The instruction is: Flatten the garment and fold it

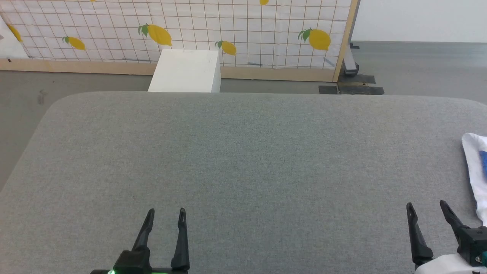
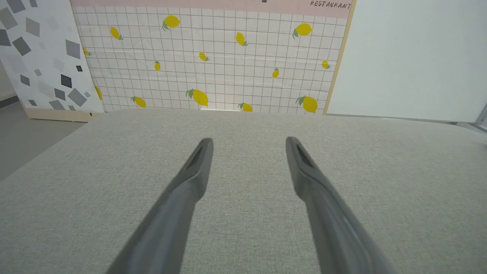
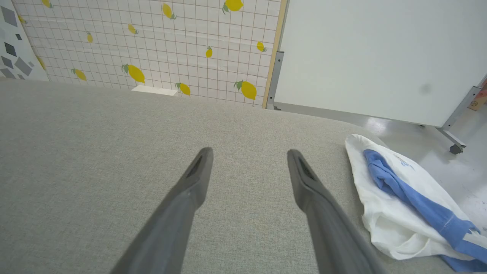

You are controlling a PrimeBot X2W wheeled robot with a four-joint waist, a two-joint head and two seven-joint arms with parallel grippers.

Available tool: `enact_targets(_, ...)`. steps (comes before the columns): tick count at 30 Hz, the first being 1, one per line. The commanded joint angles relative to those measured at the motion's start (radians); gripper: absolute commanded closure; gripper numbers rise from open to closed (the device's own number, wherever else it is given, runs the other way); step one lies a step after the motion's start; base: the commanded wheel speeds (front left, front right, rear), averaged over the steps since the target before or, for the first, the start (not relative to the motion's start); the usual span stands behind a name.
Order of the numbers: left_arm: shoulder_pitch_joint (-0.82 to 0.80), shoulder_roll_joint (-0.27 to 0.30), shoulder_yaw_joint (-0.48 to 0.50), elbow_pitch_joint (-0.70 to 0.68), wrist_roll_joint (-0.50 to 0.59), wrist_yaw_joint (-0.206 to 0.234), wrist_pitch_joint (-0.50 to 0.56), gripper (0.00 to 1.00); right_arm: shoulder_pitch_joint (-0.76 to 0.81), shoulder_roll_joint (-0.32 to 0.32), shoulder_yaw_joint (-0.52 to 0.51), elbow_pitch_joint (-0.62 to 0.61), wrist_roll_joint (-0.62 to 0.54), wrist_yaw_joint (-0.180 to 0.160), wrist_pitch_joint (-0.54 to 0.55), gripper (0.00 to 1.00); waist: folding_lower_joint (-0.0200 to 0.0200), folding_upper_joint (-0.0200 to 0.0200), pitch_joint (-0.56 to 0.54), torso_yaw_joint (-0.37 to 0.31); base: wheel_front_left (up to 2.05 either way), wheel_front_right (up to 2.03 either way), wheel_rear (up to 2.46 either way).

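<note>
Left gripper (image 1: 166,211) sits low-left over the grey padded surface (image 1: 243,152), fingers spread, nothing in them. Right gripper (image 1: 426,205) same deal, spread and empty. The garment (image 1: 475,171) lies bunched at the surface's right edge, just right of it.

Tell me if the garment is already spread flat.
No, the garment lies crumpled at the edge of the grey surface, a blue sleeve bunched over it.

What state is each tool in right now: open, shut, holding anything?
Left tool: open, holding nothing.
Right tool: open, holding nothing; the shirt lies off to its right.
</note>
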Motion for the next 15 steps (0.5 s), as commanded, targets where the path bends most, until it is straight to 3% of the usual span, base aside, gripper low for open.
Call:
enact_targets(1, 0.0, 0.0, 0.0, 0.001, 0.0, 0.0, 0.001, 1.0, 0.001, 0.0, 0.0, 0.002, 0.001, 0.0, 0.0, 1.0, 0.0001, 0.0, 0.0, 0.0, 0.0, 0.0, 0.0)
enact_targets(15, -0.015, -0.004, 0.018, 0.005, 0.012, -0.009, 0.02, 1.0, -0.018, 0.0, 0.012, 0.017, 0.003, 0.0, -0.004, 1.0, 0.0001, 0.0, 0.001, -0.003, 0.0, 0.0, 0.0)
